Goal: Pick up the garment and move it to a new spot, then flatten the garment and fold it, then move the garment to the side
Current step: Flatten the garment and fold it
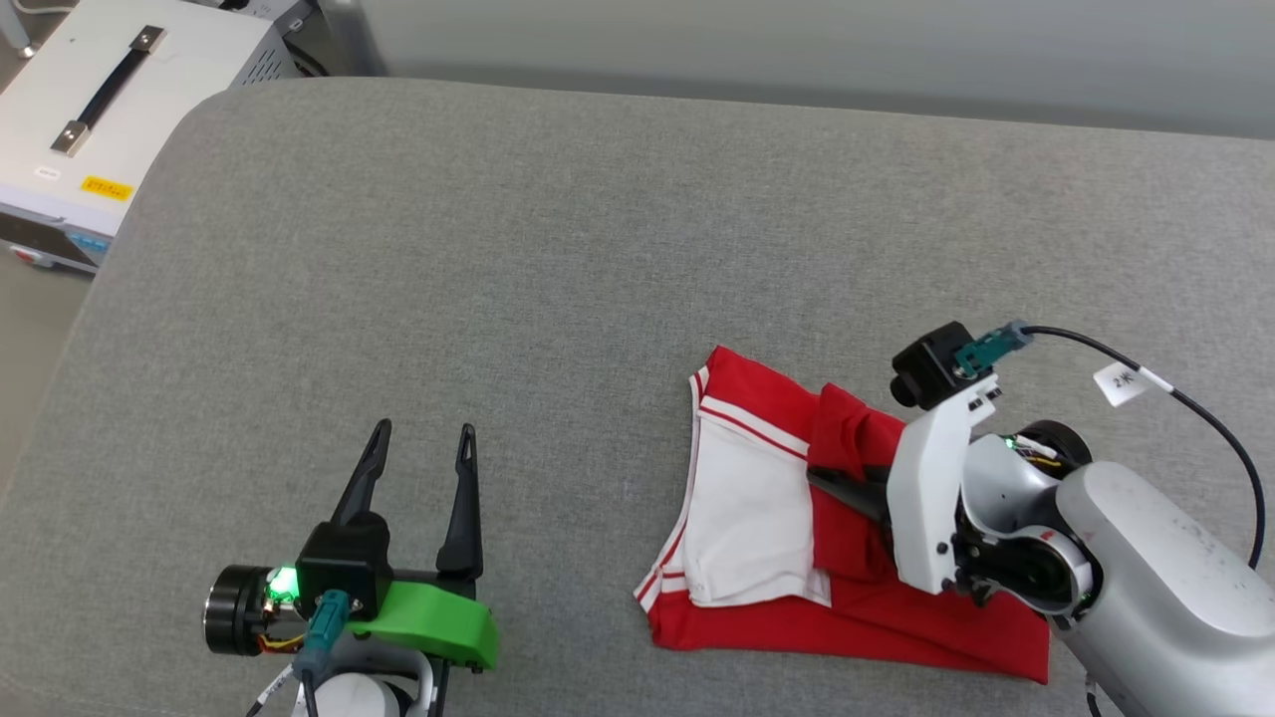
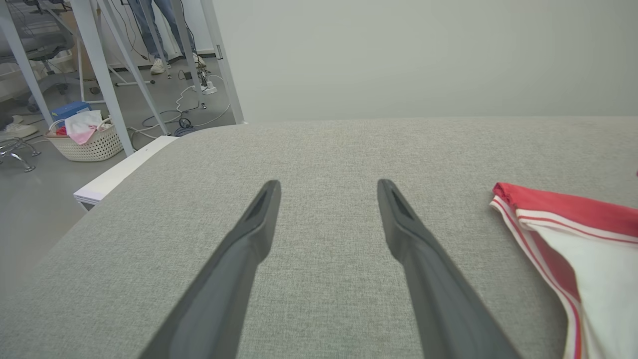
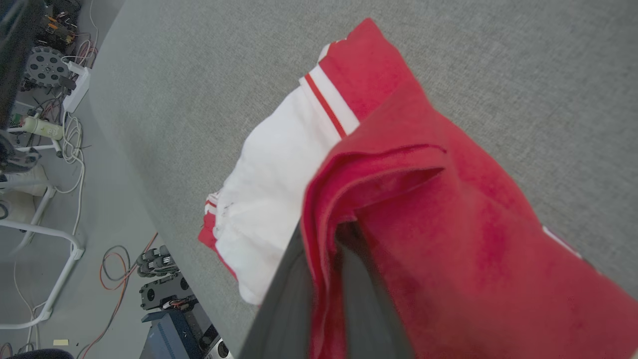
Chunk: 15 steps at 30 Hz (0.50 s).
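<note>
Grey woven surface across the head view, with a pale wall along the 12 o'clock edge. Off the corner at 10 o'clock, a white equipment case with a black strap handle.

Toward 4 o'clock, the red garment in a loose folded packet. On top, at its 9 o'clock side, a white sleeve edged in red-white striped trim. Beneath, the red body lying flat and reaching toward 5 o'clock.

Right hand at the garment's 3 o'clock side, dark fingers clamped tight on a raised red fold and mostly buried in it. In the right wrist view, red cloth draped over and between both fingers, tips hidden, so hard to say how much fabric sits in the pinch.

Left hand at 7 o'clock of the head view, well apart from the garment. Fingers spread wide, pointing to 12 o'clock, nothing between them, bare surface ahead.

In the left wrist view, the garment's striped corner at the 3 o'clock edge. Beyond the surface at 10 o'clock, a floor with a white basket holding pink cloth, loose cables and slanted metal frame legs. At 11 o'clock, a person's legs in jeans and pale shoes.
</note>
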{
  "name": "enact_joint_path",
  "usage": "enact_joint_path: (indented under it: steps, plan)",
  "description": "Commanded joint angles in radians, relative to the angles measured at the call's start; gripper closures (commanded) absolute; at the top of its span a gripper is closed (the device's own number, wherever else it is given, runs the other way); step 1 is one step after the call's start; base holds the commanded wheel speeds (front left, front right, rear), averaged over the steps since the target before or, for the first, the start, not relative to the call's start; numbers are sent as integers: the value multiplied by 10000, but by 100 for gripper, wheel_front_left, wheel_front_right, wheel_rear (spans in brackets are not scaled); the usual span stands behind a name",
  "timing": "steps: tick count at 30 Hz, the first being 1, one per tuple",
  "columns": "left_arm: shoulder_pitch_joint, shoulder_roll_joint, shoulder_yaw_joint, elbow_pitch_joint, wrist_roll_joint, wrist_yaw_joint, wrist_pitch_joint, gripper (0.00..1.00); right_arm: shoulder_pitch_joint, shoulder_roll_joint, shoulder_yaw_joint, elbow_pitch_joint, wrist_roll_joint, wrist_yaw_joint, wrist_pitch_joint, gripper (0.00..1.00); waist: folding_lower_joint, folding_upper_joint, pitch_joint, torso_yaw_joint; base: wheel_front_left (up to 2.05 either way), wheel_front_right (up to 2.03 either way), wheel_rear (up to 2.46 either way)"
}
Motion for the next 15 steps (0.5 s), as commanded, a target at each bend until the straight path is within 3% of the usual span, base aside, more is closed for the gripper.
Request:
enact_joint_path:
  steps: [1, 8, 9, 10, 11, 15]
  plan:
    - [-239, -53, -32, 37, 81, -31, -59, 0, -278, 72, 133, 291, -118, -7, -142, 100, 0, 0, 93, 86, 0, 0, 0]
    - [-340, -102, -86, 57, 52, 9, -59, 0, -747, 340, 845, 1650, -171, -7, -518, 100, 0, 0, 222, 263, 0, 0, 0]
    - [-327, -107, -82, 65, 49, 17, -59, 0, -758, 345, 940, 1742, -127, -7, -602, 90, 0, 0, 209, 262, 0, 0, 0]
    - [-313, -111, -76, 75, 48, 22, -59, 0, -767, 332, 1016, 1787, -104, -7, -672, 54, 0, 0, 189, 256, 0, 0, 0]
    - [-290, -114, -69, 95, 48, 27, -59, 0, -796, 278, 1128, 1769, -139, -7, -835, 0, 0, 0, 140, 247, 0, 0, 0]
    - [-166, -122, -19, 170, 66, 31, -59, 0, -736, -42, 1282, 1323, -233, -7, -1827, 0, 0, 0, -130, 177, 0, 0, 0]
